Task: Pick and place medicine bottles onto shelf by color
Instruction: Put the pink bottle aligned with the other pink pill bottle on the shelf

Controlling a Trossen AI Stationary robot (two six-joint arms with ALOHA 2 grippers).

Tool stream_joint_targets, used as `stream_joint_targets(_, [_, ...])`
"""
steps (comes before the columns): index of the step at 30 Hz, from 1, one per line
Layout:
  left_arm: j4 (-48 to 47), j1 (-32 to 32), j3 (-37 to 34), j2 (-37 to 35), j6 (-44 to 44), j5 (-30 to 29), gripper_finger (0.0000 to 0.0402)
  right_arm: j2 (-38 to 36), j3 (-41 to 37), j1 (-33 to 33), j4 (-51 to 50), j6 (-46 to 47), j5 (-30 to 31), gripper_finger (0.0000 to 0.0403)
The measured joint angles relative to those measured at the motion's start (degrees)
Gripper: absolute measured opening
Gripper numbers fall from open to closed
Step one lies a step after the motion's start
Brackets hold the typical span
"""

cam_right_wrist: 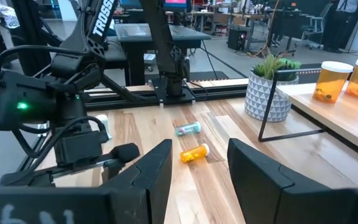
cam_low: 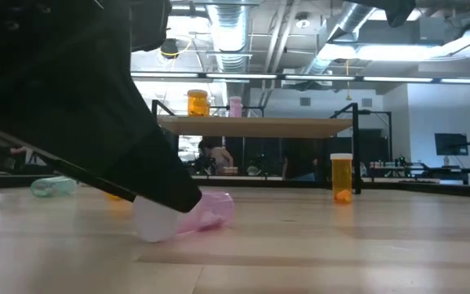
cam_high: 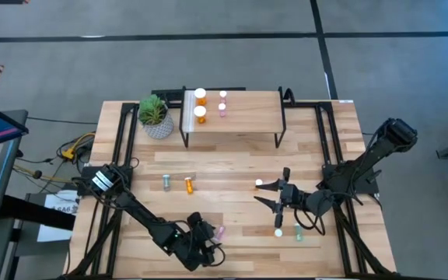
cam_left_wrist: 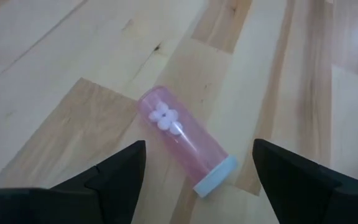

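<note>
The left gripper (cam_high: 211, 243) hangs low over the near edge of the desk (cam_high: 232, 167), its fingers (cam_left_wrist: 114, 177) spread wide on either side of a pink bottle (cam_left_wrist: 184, 140) that lies on its side on the wood, white cap toward the gripper; nothing is grasped. In the low view the same pink bottle rests on the desk just under the dark arm. The right gripper (cam_high: 269, 192) hovers over the right-middle of the desk with its fingers parted and empty, near an upright orange bottle (cam_high: 259, 183).

On the shelf (cam_high: 243, 117) at the far side stand two larger orange bottles (cam_high: 200, 105) and, beside them, what look like two small pink bottles (cam_high: 222, 103). A teal bottle (cam_high: 166, 182) and a small orange bottle (cam_high: 189, 185) lie on the desk left of centre. A potted plant (cam_high: 155, 117) sits left of the shelf.
</note>
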Motion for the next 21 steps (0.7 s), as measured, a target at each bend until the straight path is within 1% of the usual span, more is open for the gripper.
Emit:
stream_joint_targets(7, [-4.08,-0.25,0.13,-0.02,-4.81,2.11,0.0280,0.00,0.00,0.00,0.02,0.02,0.00,0.0177])
stream_joint_targets(12, [-5.62,-0.57,0.18,-0.09,-5.81,2.21,0.0277,0.00,0.00,0.00,0.02,0.06,0.00,0.0177])
stream_joint_targets(16, [-7.91,-0.72,0.24,-0.28,-6.10,2.67,0.0258,0.00,0.00,0.00,0.02,0.17,0.01,0.0177])
stream_joint_targets(21, [-8.58,-0.72,0.22,-0.28,-6.15,2.64,0.0228,0.00,0.00,0.00,0.04,0.17,0.02,0.0177])
